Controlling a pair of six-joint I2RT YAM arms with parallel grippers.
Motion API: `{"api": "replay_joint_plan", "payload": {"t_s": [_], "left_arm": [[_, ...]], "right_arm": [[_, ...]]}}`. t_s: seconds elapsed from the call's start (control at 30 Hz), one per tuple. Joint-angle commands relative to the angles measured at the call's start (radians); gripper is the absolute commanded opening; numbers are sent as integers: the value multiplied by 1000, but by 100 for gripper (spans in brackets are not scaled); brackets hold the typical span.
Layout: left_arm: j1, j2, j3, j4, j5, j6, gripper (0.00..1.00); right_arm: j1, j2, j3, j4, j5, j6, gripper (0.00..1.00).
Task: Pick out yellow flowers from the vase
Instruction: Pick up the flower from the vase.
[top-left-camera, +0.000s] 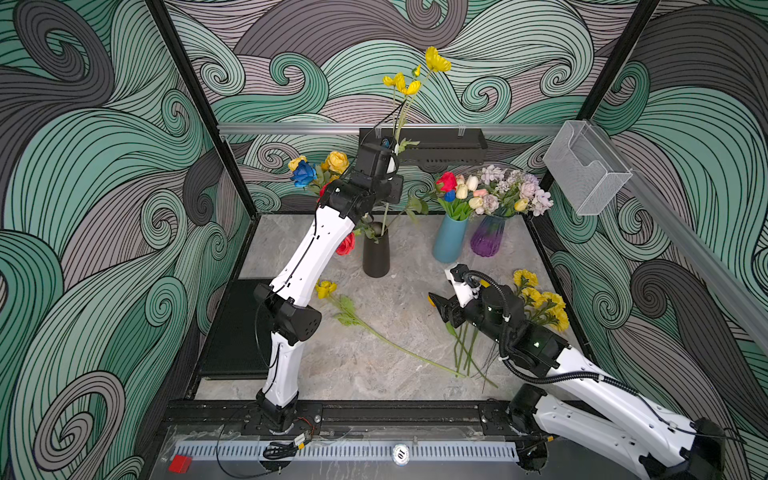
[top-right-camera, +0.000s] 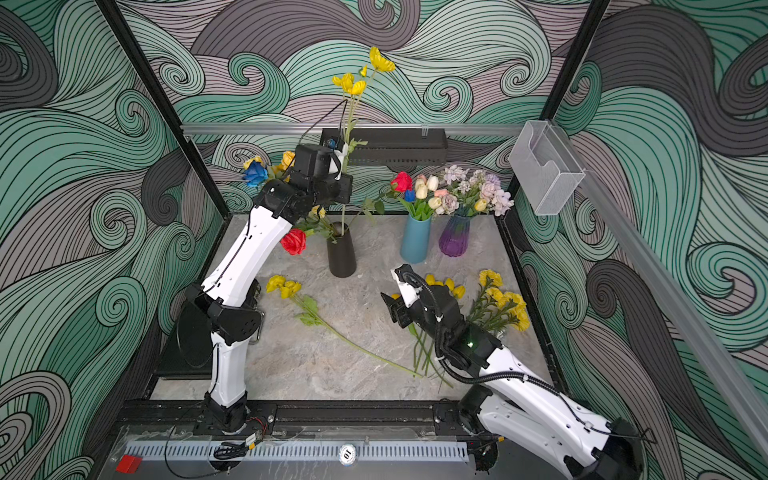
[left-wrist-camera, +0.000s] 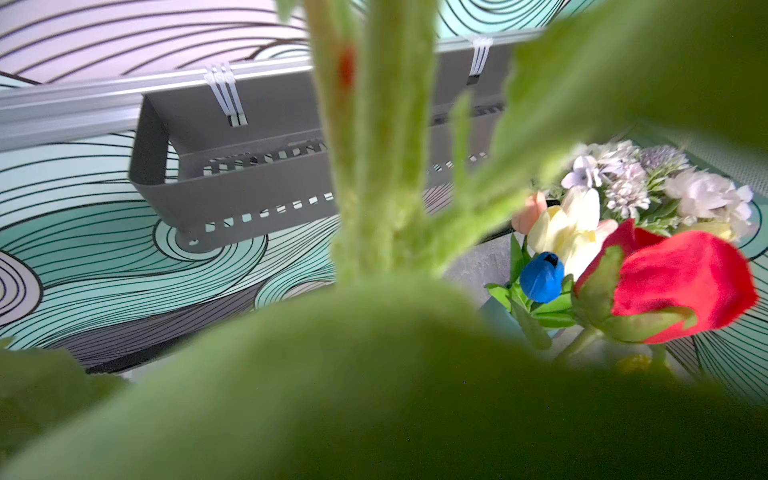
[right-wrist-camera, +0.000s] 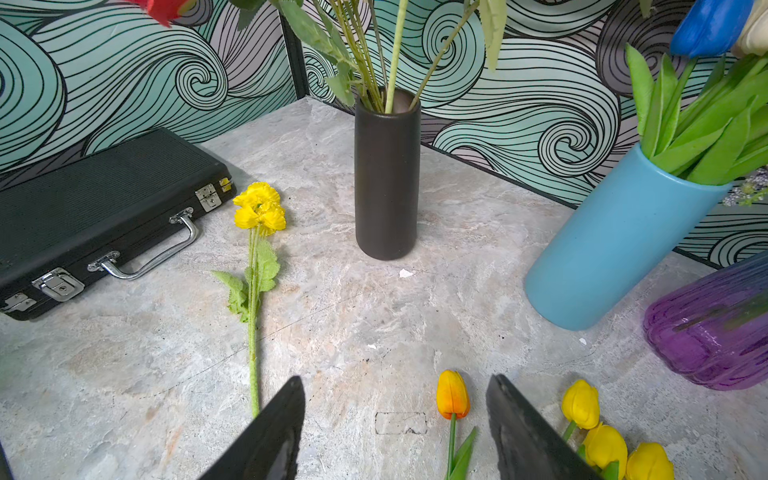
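Three vases: black vase (top-left-camera: 376, 255), blue vase (top-left-camera: 449, 241), purple vase (top-left-camera: 487, 237). One tall yellow spray (top-left-camera: 437, 59) clenched in left gripper (top-left-camera: 394, 161); right gripper (right-wrist-camera: 395, 399) released, empty.

Blurred green stems (left-wrist-camera: 386, 166) stand before a grey basket (left-wrist-camera: 249, 187) and red rose (left-wrist-camera: 685, 282).

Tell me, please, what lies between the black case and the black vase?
A yellow ruffled flower lies flat there, touching neither the black case nor the black vase, as the right wrist view shows.

The black vase (right-wrist-camera: 386, 187) is matt, the purple vase (right-wrist-camera: 715, 332) glossy glass, the tabletop (right-wrist-camera: 374, 316) smooth marbled stone.
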Motion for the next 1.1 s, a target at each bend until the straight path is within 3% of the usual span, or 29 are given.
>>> {"api": "replay_joint_plan", "payload": {"t_s": [0.0, 0.73, 1.07], "left_arm": [[-6, -79, 35, 26, 5, 21, 8], [-8, -330, -69, 105, 265, -46, 7], [-17, -491, -425, 303, 467, -143, 7]], "right_arm": [[-3, 1, 35, 27, -16, -6, 69], [-3, 20, 129, 14, -72, -37, 68], [-2, -12, 195, 12, -126, -52, 68]]}}
